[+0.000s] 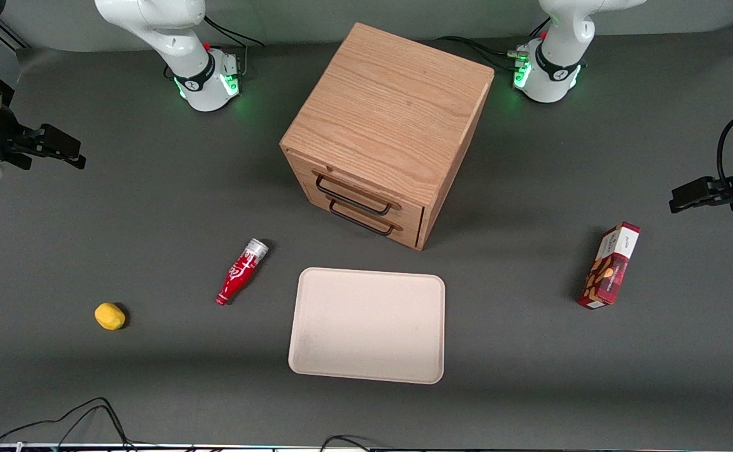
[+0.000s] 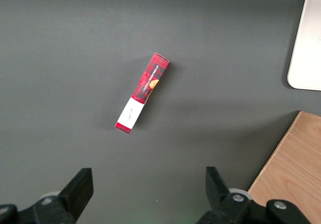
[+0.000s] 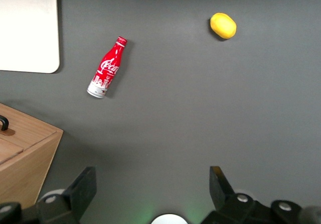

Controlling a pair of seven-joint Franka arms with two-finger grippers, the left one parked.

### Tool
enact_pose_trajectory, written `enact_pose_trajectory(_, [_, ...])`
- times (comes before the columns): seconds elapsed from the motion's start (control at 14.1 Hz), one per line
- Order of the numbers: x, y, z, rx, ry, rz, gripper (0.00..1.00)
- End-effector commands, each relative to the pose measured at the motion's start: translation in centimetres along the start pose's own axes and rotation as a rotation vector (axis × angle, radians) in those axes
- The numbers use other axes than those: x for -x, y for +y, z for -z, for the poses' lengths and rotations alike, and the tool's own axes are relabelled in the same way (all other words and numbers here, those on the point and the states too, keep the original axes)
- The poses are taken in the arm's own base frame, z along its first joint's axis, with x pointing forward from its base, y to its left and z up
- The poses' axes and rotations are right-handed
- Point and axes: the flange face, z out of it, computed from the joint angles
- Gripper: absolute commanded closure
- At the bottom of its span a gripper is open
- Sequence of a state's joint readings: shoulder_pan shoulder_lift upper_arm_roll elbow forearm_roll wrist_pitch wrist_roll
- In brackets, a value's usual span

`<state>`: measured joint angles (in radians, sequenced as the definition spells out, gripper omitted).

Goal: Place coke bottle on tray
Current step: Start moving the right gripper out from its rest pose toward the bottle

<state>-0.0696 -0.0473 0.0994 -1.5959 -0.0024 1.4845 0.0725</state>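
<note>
Though well apart from tool [image 3: 150, 194], coke bottle [image 3: 107, 69] flat.

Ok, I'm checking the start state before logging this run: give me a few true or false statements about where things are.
1. The coke bottle lies on its side on the table. True.
2. The tray already holds the bottle. False: the tray is bare.
3. The end effector is open, above the table and apart from the bottle. True.
4. The lemon sits on the tray. False: it lies on the table.
5. The snack box lies toward the parked arm's end. True.
</note>
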Motion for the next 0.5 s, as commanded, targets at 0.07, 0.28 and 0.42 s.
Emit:
enact_pose_trajectory(0.07, [-3.2,-4.4,-3.4,-0.016,-0.004,-0.119,0.0])
enact_pose_trajectory(0.28, [-5.5,-8.0,-8.9,-0.027,-0.011,-0.221,0.0])
enact_pose_trajectory(0.42, [-6.5,-9.9,-13.3,-0.031,-0.024,-0.256,0.0])
